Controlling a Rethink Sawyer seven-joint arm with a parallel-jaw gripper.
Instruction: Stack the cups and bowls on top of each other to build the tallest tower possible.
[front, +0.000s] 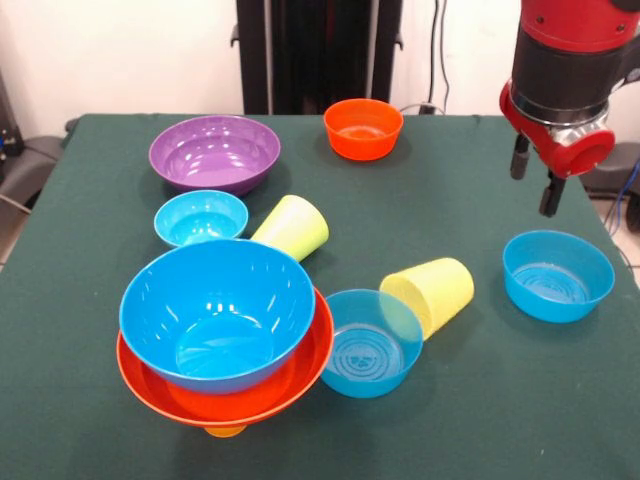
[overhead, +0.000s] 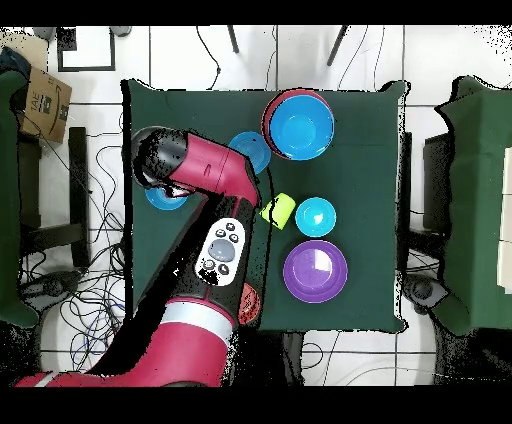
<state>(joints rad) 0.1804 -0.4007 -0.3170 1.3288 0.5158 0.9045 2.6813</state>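
Gripper (front: 534, 183) is hanging empty, fingers apart, above the medium blue bowl (front: 558, 275) at the right. Tower (front: 222, 335) is standing at the near left. Judging by this, bowl-picking is coming: descending and closing on its rim.

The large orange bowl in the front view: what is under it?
Under the large orange bowl only an orange bit shows, probably a cup's end; the bowl covers the rest.
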